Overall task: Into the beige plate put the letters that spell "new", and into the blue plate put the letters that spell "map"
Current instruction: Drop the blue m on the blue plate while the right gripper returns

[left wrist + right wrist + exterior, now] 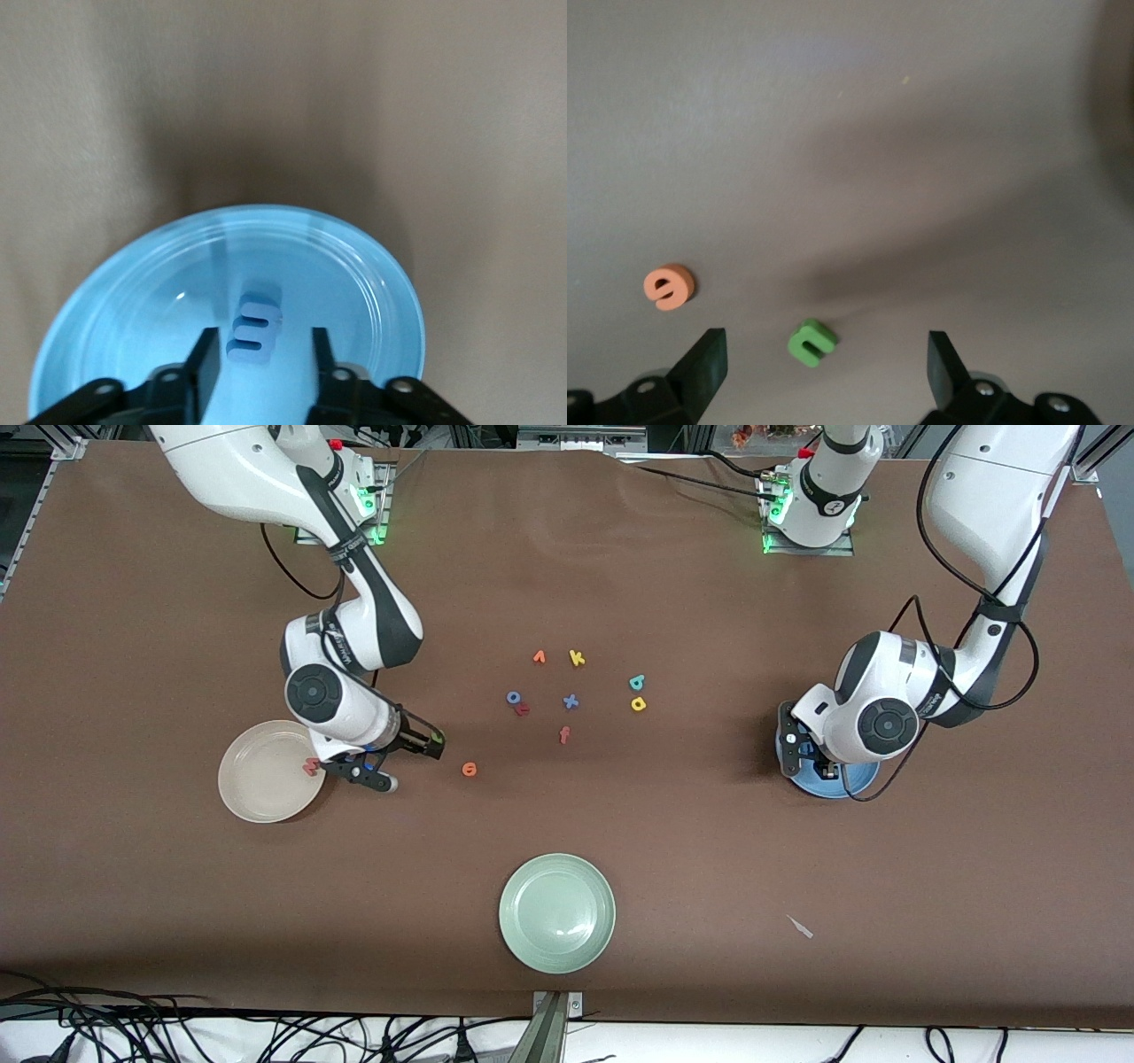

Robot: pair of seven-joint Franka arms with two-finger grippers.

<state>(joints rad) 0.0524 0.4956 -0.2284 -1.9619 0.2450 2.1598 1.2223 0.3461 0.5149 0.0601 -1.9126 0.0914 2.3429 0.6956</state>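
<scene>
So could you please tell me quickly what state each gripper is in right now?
Left gripper: open over the round blue plate, small blue foam letter m loose between its fingers.
Right gripper: open, empty, over the small green foam letter n.

A brown table [797,886] carries three plates: the beige plate [257,784] beside the right gripper [390,766], the blue plate [833,784] under the left gripper [261,367], a pale green plate [557,912] nearer the camera, and loose letters [571,691] between both grippers

Blue m [254,326] apparently lying flat in blue plate [115,292]
</scene>
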